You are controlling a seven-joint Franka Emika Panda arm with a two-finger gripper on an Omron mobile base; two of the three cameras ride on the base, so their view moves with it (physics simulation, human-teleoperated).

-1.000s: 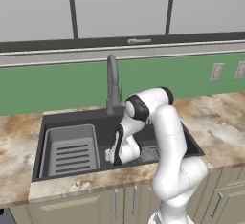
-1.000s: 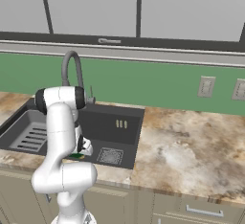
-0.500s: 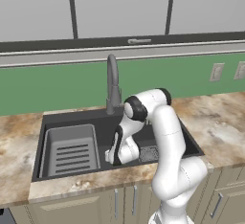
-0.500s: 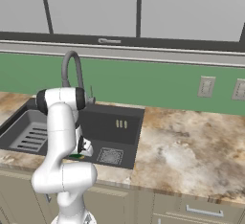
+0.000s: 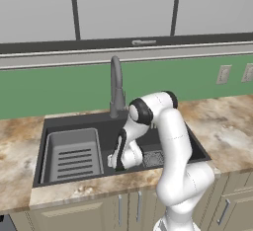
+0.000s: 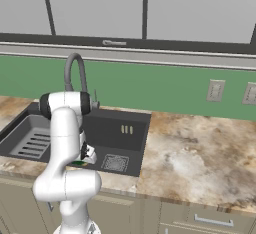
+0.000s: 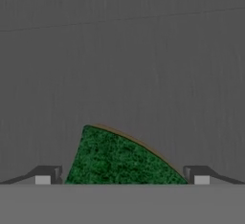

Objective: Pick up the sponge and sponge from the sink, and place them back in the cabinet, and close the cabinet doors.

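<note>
My gripper (image 5: 117, 165) reaches down into the dark grey sink (image 5: 79, 120), right of its ribbed rack insert (image 5: 71, 155). In the hand view a sponge (image 7: 119, 158) with a dark green top and a thin yellow edge lies on the basin floor. It sits right between my two fingertips (image 7: 45, 176), which stand wide apart on either side of it. The gripper (image 7: 122, 177) is open and not clamped on it. A sliver of green sponge (image 6: 78, 164) shows beside the hand (image 6: 85, 157) at the sink's front wall. The cabinet and its doors are in view.
A tall grey gooseneck faucet (image 5: 116, 84) rises behind the basin, close to my forearm. A square drain grate (image 5: 153, 158) lies on the basin floor right of the hand. Marble counter (image 6: 200, 153) spreads to the right, with wall outlets (image 6: 215, 90) above it.
The hand has eased slightly lower into the sink. The jaws have stayed open.
</note>
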